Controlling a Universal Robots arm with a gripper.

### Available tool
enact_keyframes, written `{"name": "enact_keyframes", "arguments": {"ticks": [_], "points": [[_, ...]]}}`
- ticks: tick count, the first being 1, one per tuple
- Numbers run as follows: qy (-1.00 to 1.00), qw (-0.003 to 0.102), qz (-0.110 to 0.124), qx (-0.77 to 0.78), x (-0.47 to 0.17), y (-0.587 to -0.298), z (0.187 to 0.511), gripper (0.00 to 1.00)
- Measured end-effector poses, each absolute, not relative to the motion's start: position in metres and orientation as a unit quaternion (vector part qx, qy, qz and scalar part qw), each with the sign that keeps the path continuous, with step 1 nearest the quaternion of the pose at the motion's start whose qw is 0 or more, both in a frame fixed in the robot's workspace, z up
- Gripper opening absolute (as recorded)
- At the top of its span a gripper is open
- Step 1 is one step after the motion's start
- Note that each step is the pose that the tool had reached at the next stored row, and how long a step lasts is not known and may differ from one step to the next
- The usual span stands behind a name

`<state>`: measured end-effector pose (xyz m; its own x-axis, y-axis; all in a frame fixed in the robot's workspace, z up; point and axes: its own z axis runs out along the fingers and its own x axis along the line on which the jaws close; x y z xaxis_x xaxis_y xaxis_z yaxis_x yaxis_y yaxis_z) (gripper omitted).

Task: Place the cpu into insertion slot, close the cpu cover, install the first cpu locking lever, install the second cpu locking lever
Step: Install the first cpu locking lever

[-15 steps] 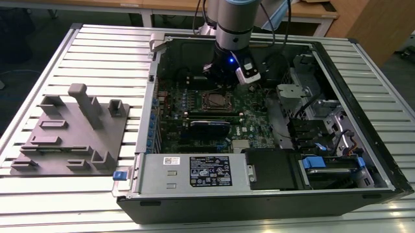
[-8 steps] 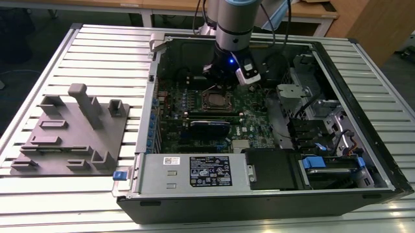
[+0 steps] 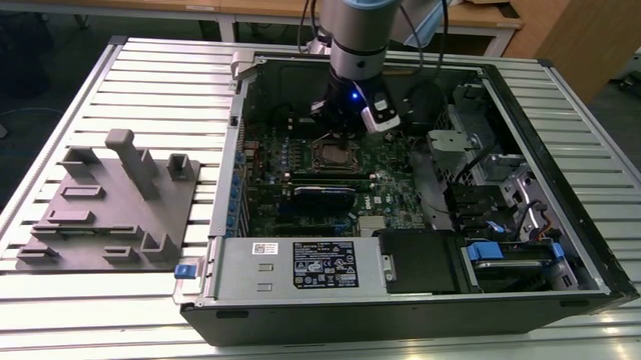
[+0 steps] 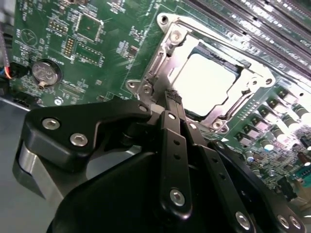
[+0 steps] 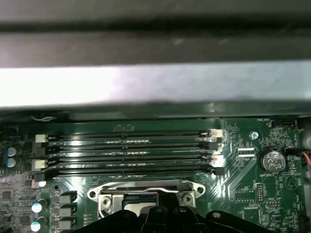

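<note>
Slatted table (image 3: 150,67) – gripper (image 4: 171,97) pinched together beside cpu cover (image 4: 165,58), cpu (image 4: 206,80) seated.

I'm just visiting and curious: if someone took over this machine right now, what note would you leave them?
Black gripper: shut, its tip at a corner of the square, silver-rimmed insertion slot, nothing visibly held.
Pale silver-grey square cpu: seated in the slot.
Thin silvery cpu cover frame: lying down around the chip.
Done: chip placed, cover closed.
Left: locking levers; I cannot tell whether either is latched.
</note>
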<state>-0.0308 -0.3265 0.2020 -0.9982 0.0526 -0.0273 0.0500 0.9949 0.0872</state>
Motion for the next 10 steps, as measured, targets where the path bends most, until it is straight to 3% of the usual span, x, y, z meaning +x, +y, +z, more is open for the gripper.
{"name": "enact_keyframes", "arguments": {"ticks": [10], "points": [[0.999,0.019,0.043,0.026,-0.044,-0.334,0.203,0.11]]}}
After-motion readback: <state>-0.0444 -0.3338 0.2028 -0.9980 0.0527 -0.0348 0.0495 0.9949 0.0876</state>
